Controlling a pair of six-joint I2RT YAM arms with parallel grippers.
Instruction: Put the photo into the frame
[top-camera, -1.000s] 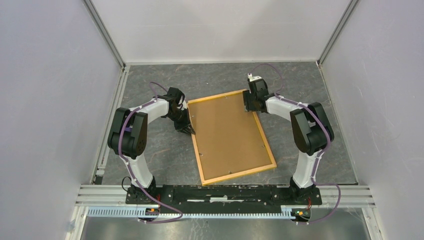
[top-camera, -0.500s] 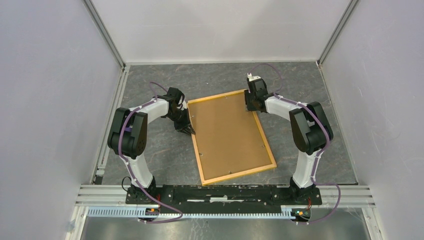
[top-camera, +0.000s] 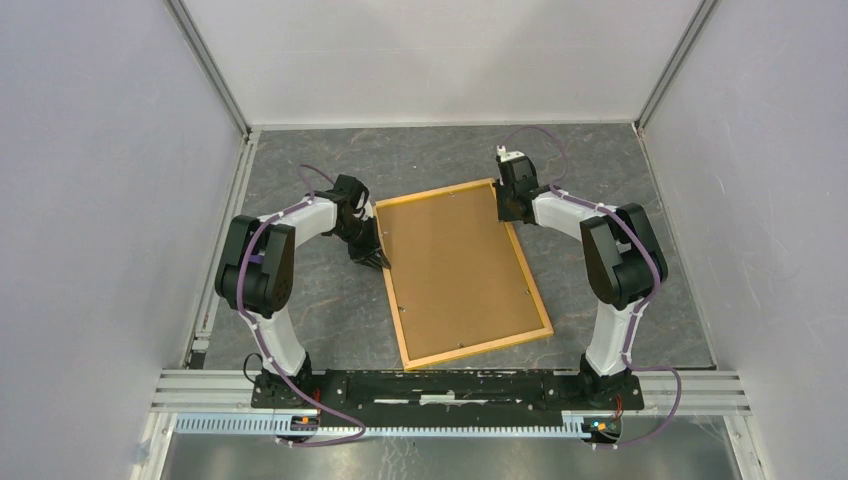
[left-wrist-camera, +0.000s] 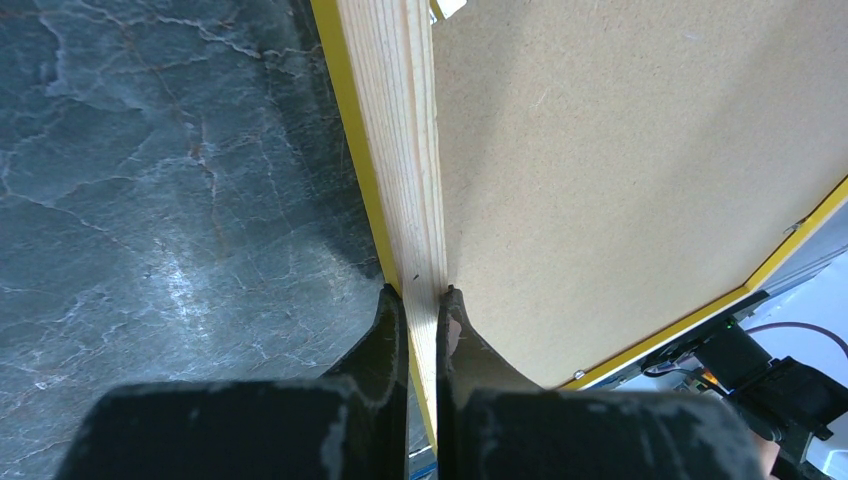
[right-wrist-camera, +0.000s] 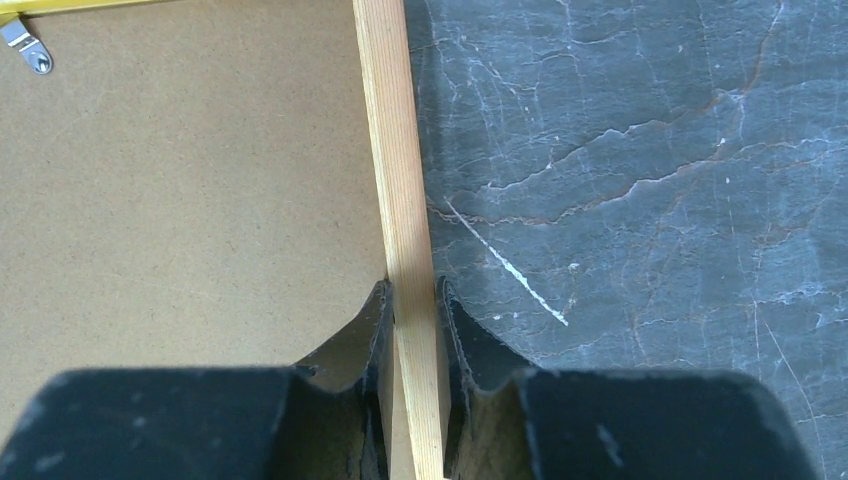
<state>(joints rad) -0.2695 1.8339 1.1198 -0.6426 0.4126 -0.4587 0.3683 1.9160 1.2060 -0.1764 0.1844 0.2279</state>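
The frame (top-camera: 478, 347), light yellow wood, lies back side up and skewed on the grey table. A brown backing board (top-camera: 455, 270) fills it. The photo is hidden. My left gripper (top-camera: 378, 260) is at the left rail. In the left wrist view that gripper (left-wrist-camera: 424, 295) is shut on the wooden rail (left-wrist-camera: 405, 130), one finger on each side. My right gripper (top-camera: 508, 213) is at the right rail near the far corner. The right wrist view shows that gripper (right-wrist-camera: 412, 290) with both fingers against the rail (right-wrist-camera: 395, 150).
A metal turn clip (right-wrist-camera: 30, 50) sits on the backing board near the frame's far corner. Grey walls close in the table on the left, right and back. Both arm bases (top-camera: 440, 388) stand on the rail at the near edge.
My right gripper's jaws have come together onto the frame's right rail, and that hand has stayed in place. The left gripper and the frame have not moved.
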